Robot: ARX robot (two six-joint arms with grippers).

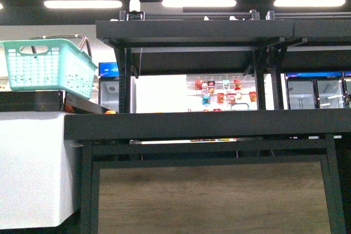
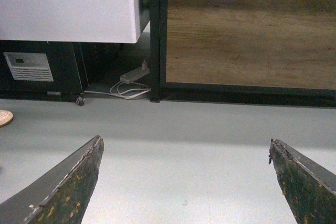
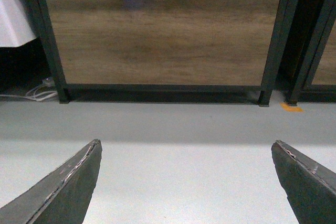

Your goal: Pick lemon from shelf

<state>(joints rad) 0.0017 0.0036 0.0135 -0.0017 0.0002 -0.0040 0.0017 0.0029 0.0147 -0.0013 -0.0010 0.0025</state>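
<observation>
Figure: both arms held low in front of the rack. Nearest, the left tool [image 2: 185,142] and the right tool [image 3: 186,144] each hang over the bare grey floor [image 3: 168,124]. Their dark fingers [image 2: 68,182] are spread wide with nothing between them, so both tools are released. Beyond the floor stands the shelf [image 1: 125,80], its base closed by a wood-grain panel [image 1: 214,195] in a dark frame. A white cabinet [image 1: 33,168] adjoins it on the left, with loose white cables [image 2: 128,88] at its foot and a teal basket [image 1: 49,69] on top. The front view meets the lower board [image 1: 219,125] edge-on, so its upper face is hidden; the upper board [image 1: 197,28] is seen from beneath. The lemon shows in no view. It is judged to lie on one of these boards, above and beyond both tools and well apart from them; which board, and whether left or right, cannot be told. Handling, judged from the kind of fruit: light, firm under modest pressure, with a smooth rind that may slip, and rounded enough to roll if nudged. The best hold is probably across the short axis at the widest part, with moderate force. Farthest off, lit store coolers [image 1: 323,91] show through the rack.
</observation>
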